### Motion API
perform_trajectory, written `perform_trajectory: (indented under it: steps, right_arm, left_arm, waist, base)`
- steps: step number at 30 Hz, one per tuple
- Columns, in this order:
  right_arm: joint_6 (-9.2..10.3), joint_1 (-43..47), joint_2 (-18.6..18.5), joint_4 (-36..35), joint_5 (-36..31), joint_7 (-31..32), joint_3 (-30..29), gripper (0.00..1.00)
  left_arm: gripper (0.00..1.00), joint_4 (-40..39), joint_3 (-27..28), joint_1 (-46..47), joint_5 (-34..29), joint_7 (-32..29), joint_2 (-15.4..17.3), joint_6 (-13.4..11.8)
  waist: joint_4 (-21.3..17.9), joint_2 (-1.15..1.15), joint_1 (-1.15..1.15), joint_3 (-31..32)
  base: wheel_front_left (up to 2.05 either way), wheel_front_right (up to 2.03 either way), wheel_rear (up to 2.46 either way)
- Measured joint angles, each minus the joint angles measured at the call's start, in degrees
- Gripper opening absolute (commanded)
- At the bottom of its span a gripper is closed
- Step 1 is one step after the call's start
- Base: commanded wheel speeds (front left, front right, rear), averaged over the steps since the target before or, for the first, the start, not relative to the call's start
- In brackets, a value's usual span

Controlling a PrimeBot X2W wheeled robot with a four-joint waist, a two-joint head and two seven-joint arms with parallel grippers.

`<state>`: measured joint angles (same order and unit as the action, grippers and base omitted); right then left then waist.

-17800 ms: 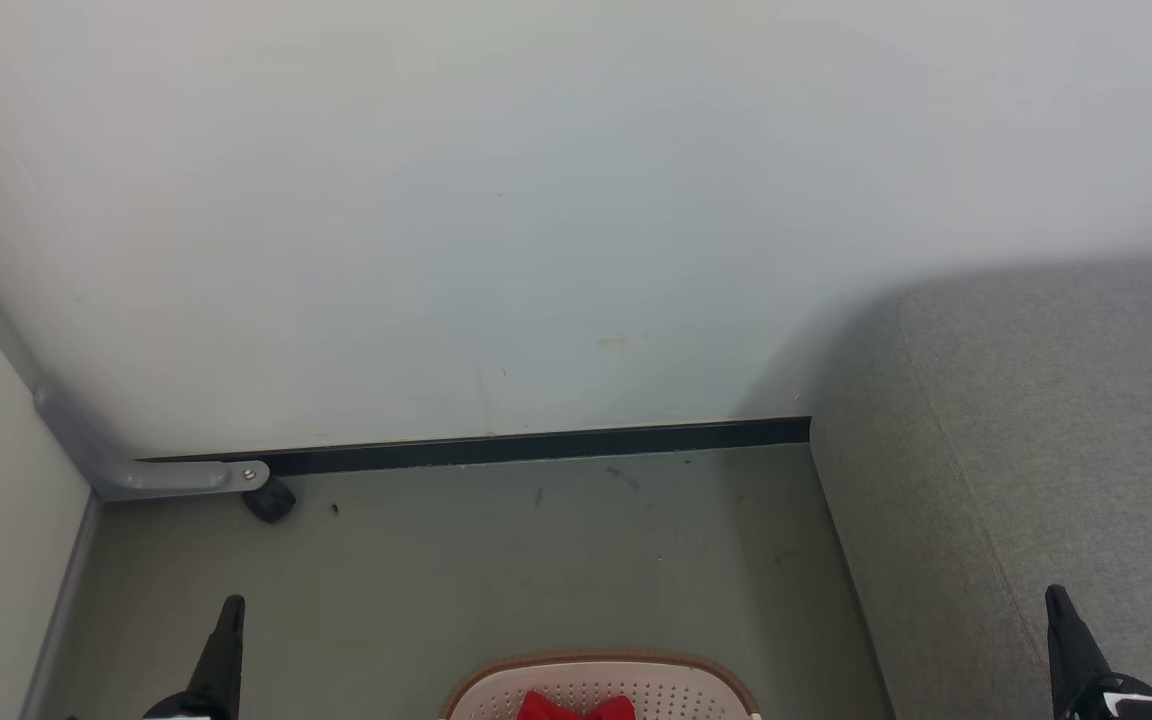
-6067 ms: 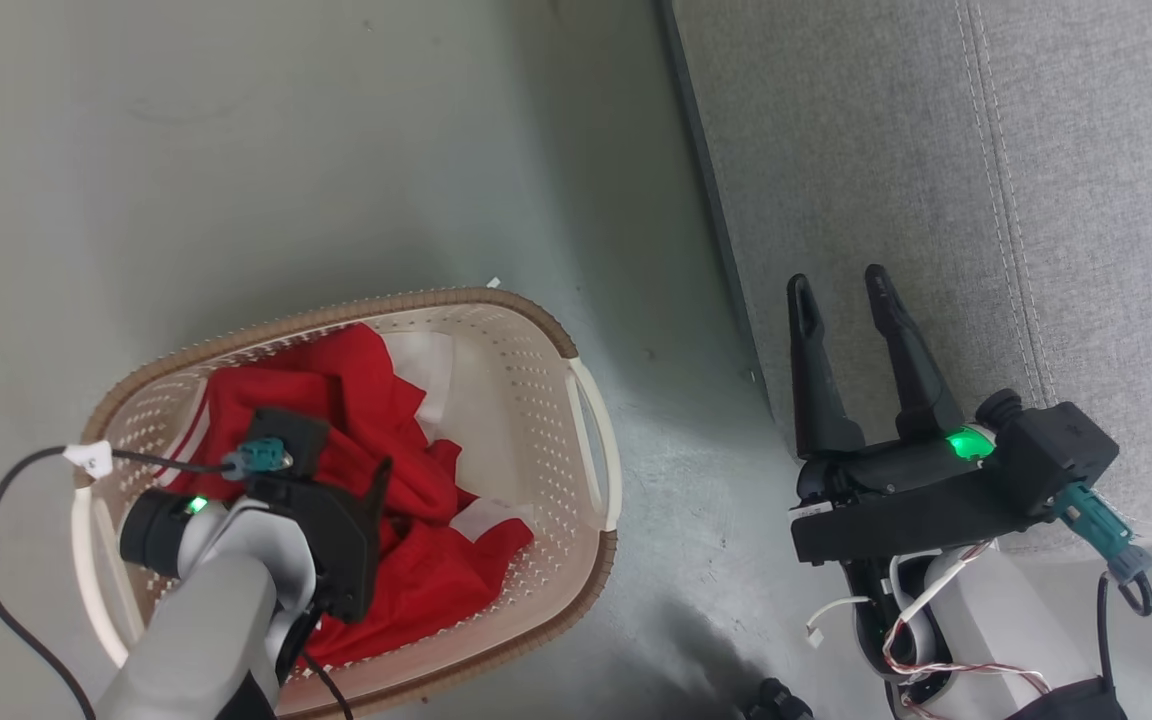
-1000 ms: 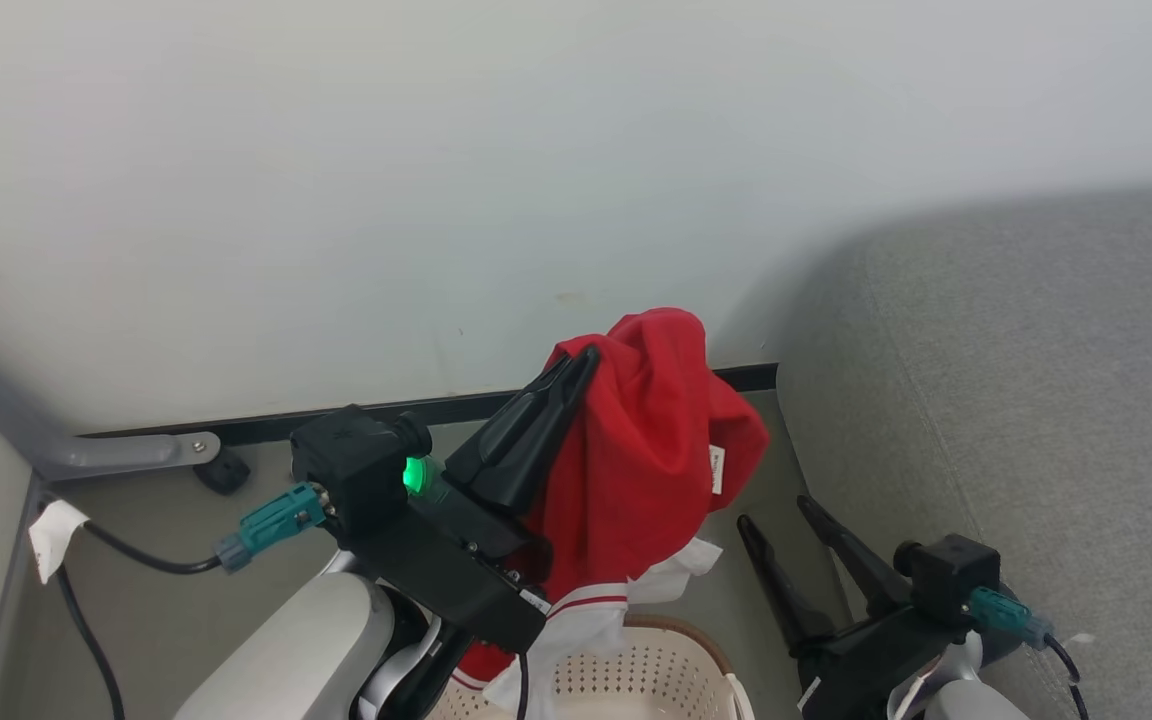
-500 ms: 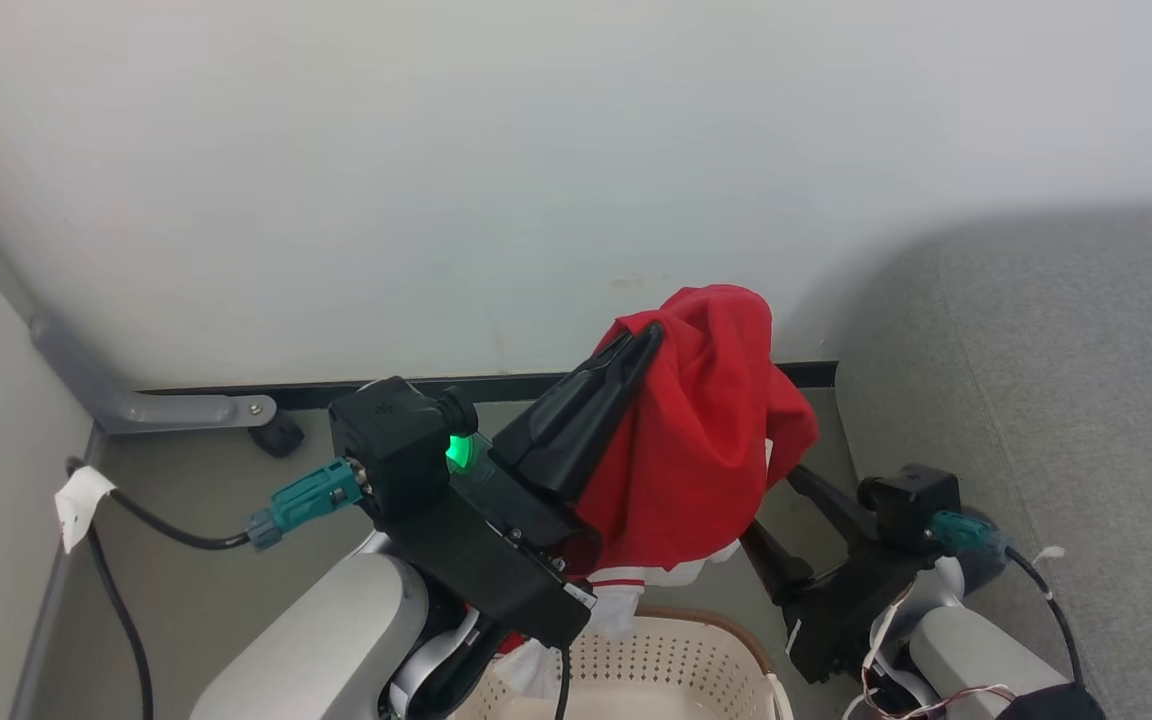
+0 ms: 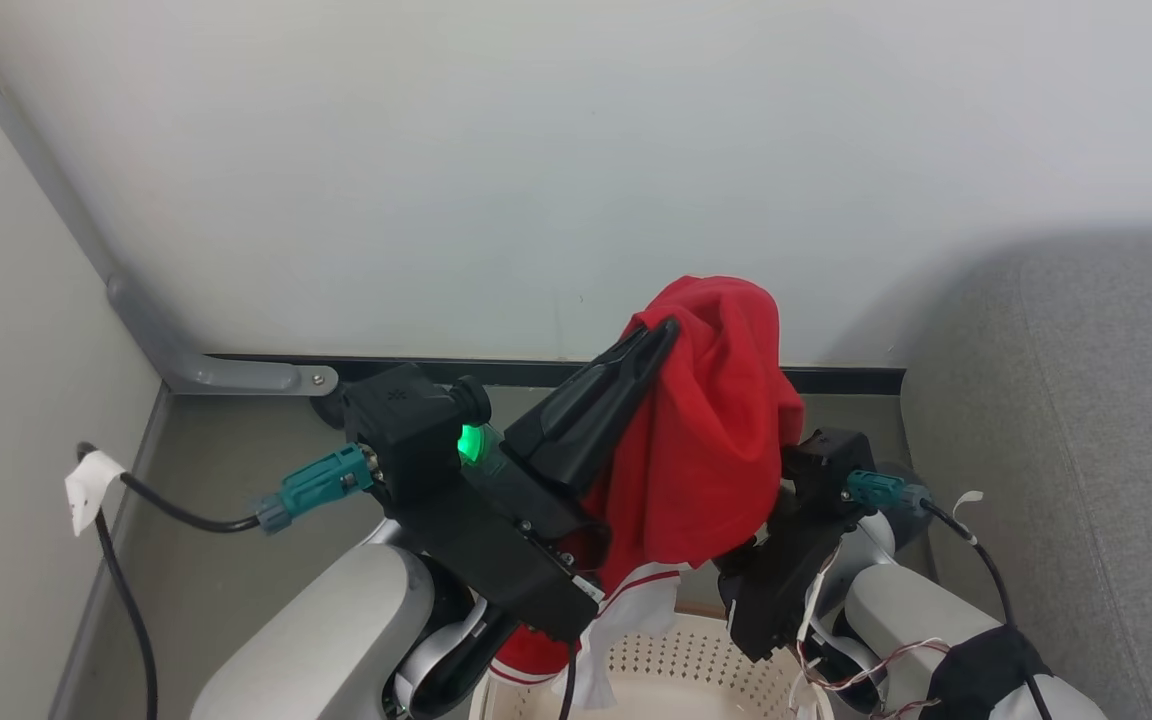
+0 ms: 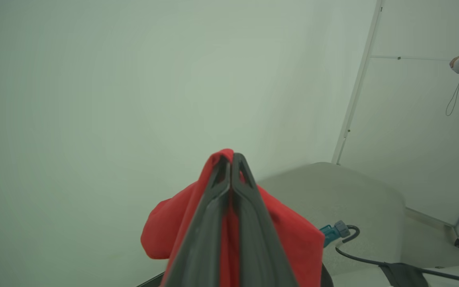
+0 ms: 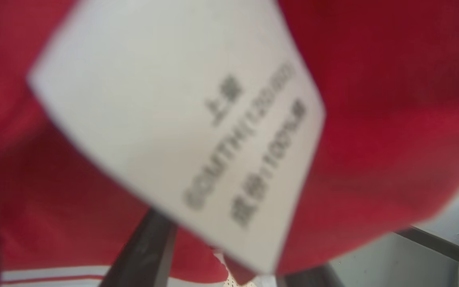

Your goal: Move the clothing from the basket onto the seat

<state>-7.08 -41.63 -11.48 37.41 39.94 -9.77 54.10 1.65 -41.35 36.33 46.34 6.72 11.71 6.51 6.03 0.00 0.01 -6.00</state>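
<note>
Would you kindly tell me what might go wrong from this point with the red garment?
1. The left gripper pinches the red garment by one fold at its tips; it may slip and drop into the basket below.
2. The open right gripper is pressed into the cloth beside a white label, so it may catch only that.

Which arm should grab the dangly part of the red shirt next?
Probably the right. The right gripper is open, right up close to the hanging clothing above the basket. The left gripper is shut on the clothing's top, so it's busy.
</note>
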Motion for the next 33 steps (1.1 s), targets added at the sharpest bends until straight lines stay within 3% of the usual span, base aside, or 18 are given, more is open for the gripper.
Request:
perform_trajectory:
  steps: [8, 16, 23, 24, 25, 26, 27, 33]
  right_arm:
    - [-0.05, -0.5, 0.3, 1.9, 4.4, -2.7, 1.4, 0.0]
    - [-0.05, 0.5, 0.5, 1.5, 9.0, -4.4, -0.8, 0.0]
    - [-0.05, 2.3, -0.5, 0.1, 10.9, -4.4, -2.3, 0.0]
    - [-0.05, 2.3, -0.8, -0.1, 11.2, -4.5, -2.7, 0.0]
    - [-0.05, 2.3, -1.0, -0.3, 11.5, -4.5, -3.4, 0.0]
    - [-0.05, 2.3, -1.3, -0.6, 11.9, -4.5, -4.3, 0.0]
    - [-0.05, 2.3, -1.5, -1.1, 12.3, -4.5, -5.4, 0.0]
    - [-0.05, 2.5, -3.3, -3.7, 13.1, -4.5, -9.9, 0.0]
  left_arm:
    - [0.0, 1.9, 1.7, -0.6, 0.1, 0.0, 2.3, -0.6]
    - [0.0, 3.0, 2.1, -7.8, 0.7, 0.5, 6.0, -1.8]
    - [0.0, 3.2, 0.6, -10.9, 0.9, 0.5, 6.2, -2.0]
    - [0.04, 3.2, 0.5, -11.0, 0.9, 0.5, 6.2, -2.0]
    - [0.34, 3.2, 0.4, -11.0, 0.9, 0.5, 6.2, -2.0]
    - [0.51, 3.1, 0.3, -11.0, 0.9, 0.5, 6.2, -2.0]
    - [0.98, 3.1, 0.2, -11.0, 0.9, 0.5, 6.2, -2.0]
    - [1.0, 2.5, -0.3, -12.7, 0.9, 0.7, 6.5, -1.9]
  waist:
    - [0.4, 0.0, 0.0, 0.2]
    - [-2.3, 0.0, 0.0, 0.9]
    - [-4.7, 0.0, 0.0, 1.3]
    - [-4.9, 0.0, 0.0, 1.3]
    - [-5.2, 0.0, 0.0, 1.3]
    - [-5.5, 0.0, 0.0, 1.3]
    - [-5.7, 0.0, 0.0, 1.3]
    - [-7.6, 0.0, 0.0, 1.5]
  base:
    - [0.0, 0.0, 0.0]
    - [0.0, 0.0, 0.0]
    - [0.0, 0.0, 0.0]
    - [0.0, 0.0, 0.0]
    - [0.0, 0.0, 0.0]
    - [0.0, 0.0, 0.0]
    - [0.0, 0.0, 0.0]
    - [0.0, 0.0, 0.0]
